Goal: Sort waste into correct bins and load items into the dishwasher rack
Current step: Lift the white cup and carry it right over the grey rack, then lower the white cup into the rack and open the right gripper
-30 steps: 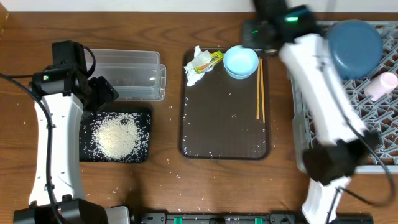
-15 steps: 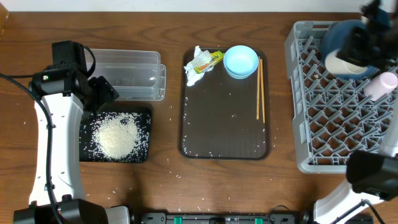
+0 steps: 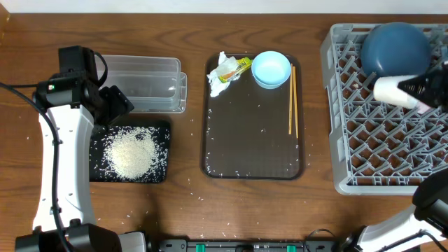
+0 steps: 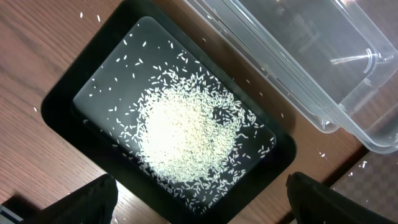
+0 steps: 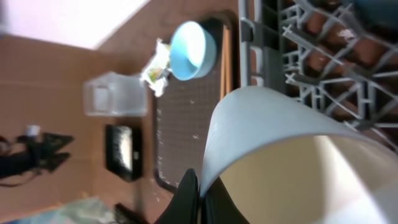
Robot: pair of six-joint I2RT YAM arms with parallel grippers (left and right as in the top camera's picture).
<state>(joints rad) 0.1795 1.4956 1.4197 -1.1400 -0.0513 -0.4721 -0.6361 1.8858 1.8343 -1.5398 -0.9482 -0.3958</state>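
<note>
Right claw pinches the white cup by its rim over the rack, whose far edge holds the dark-blue bowl. Left claw, spread wide and empty, hangs above rice in the black tray.

**Rice heaped in the black tray**

The black tray lies aslant on the wooden table; white rice grains mound at its middle, with strays scattered toward the walls; the clear tub sits just beside its upper-right edge; the left gripper shows dark fingers spread wide at the lower corners.
</note>
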